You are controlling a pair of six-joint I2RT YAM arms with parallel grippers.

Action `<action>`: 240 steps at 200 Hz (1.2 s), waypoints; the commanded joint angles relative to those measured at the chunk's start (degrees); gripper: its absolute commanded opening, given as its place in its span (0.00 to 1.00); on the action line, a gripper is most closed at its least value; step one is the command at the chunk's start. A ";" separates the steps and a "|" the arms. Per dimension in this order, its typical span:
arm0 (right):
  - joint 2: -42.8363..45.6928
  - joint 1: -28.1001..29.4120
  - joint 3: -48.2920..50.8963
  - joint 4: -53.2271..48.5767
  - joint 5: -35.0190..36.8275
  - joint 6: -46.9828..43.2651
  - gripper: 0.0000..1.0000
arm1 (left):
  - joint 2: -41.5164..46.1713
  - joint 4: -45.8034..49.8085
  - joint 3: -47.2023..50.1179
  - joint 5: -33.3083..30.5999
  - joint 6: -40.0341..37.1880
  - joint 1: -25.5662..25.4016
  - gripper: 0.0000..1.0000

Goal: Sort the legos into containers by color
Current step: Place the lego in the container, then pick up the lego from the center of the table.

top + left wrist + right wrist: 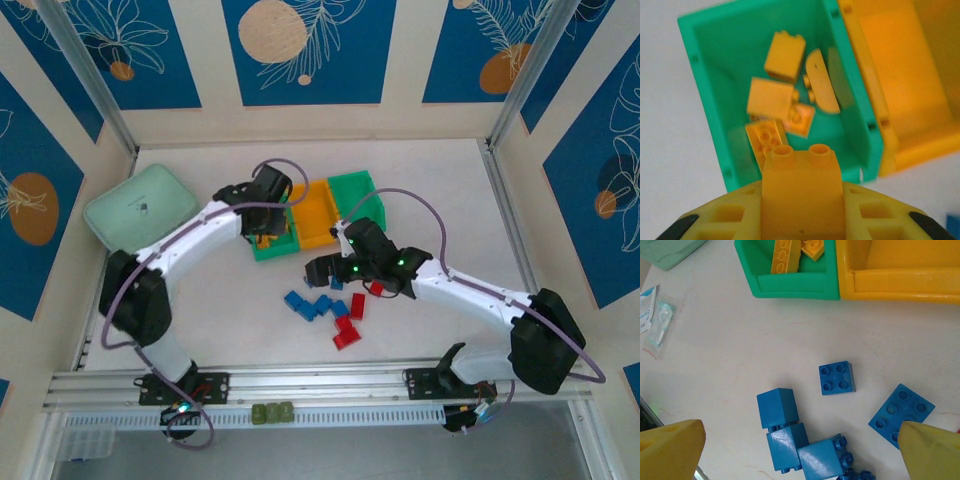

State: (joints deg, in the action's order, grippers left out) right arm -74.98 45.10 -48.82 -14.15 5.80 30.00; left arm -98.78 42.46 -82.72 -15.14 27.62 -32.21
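Left pincer [802, 215] closed on 1 yellow brick [802, 182], held above the green bin [705, 90] containing other yellow bricks [771, 98]. Risk: released high, it may bounce off that pile onto the worktop [670, 150]. Right pincer [800, 450] gapes empty over blue bricks [837, 377].

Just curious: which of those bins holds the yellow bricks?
The green bin left of the orange bin, beneath the left gripper; the orange one looks empty.

text: none legible | mint pouch [140, 207]: small dark mark, unreadable | clear sachet [656, 322]: blue print, too blurred
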 commanded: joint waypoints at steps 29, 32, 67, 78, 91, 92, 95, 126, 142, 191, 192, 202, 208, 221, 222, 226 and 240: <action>-1.45 -1.24 -2.51 0.13 -0.96 -1.04 0.99 | -11.04 -0.74 -10.14 -1.25 -4.75 4.88 0.35; -1.47 -1.32 -2.52 0.13 -1.02 -1.07 0.99 | -11.56 -0.64 -10.66 -1.27 -4.84 5.02 0.36; -1.08 -1.51 -2.51 -0.90 -0.93 -1.49 0.99 | -14.29 0.68 -14.26 -1.10 -5.99 5.73 0.47; -0.80 -1.51 -2.47 -1.30 -0.62 -1.56 0.99 | -13.74 1.03 -14.42 -0.97 -6.08 5.75 0.50; -0.47 -1.51 -2.34 -1.61 -0.57 -1.76 0.99 | -12.52 1.05 -14.12 -0.46 -6.08 5.75 0.53; -0.45 -1.51 -2.38 -1.64 -0.55 -1.77 0.99 | -12.46 1.09 -14.08 -0.40 -6.08 5.71 0.53; -0.36 -1.51 -2.46 -1.79 -0.53 -1.78 0.99 | -12.09 1.27 -14.05 -0.23 -6.04 5.75 0.53; -0.38 -1.27 -3.31 -4.81 0.38 -2.09 0.99 | -5.81 0.61 -9.89 3.10 -5.30 5.58 0.55; -0.68 -0.99 -3.63 -6.40 0.67 -2.31 0.99 | -1.53 -0.51 -5.55 5.11 -4.65 5.58 0.57; -3.61 1.15 -8.18 -13.76 3.88 -5.18 0.99 | 13.26 -4.86 10.89 14.21 -1.94 4.84 0.65; -3.73 1.18 -8.29 -13.96 4.05 -5.24 0.99 | 13.57 -4.94 11.21 14.41 -1.86 4.81 0.65; -4.73 1.63 -9.56 -15.32 5.22 -5.77 1.00 | 16.34 -5.38 14.36 15.82 -1.40 4.38 0.69; -5.35 1.82 -10.29 -16.07 5.65 -6.14 1.00 | 18.01 -5.37 16.21 16.21 -0.90 4.10 0.70; -6.95 2.16 -11.72 -17.23 6.38 -6.76 0.99 | 21.33 -5.58 20.04 17.48 -0.05 3.66 0.73; -7.07 2.17 -11.86 -17.32 6.40 -6.82 0.99 | 21.73 -5.61 20.31 17.58 0.05 3.65 0.73; -7.67 2.26 -12.26 -17.59 6.32 -7.00 0.99 | 22.91 -5.75 21.50 18.07 0.34 3.57 0.74; -10.18 2.27 -14.20 -18.70 6.31 -7.39 0.97 | 26.67 -6.69 25.70 20.03 1.34 3.42 0.78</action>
State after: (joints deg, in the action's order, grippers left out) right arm -81.87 46.94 -59.70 -28.32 10.52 24.86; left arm -77.56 37.34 -62.24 -0.47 26.68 -28.05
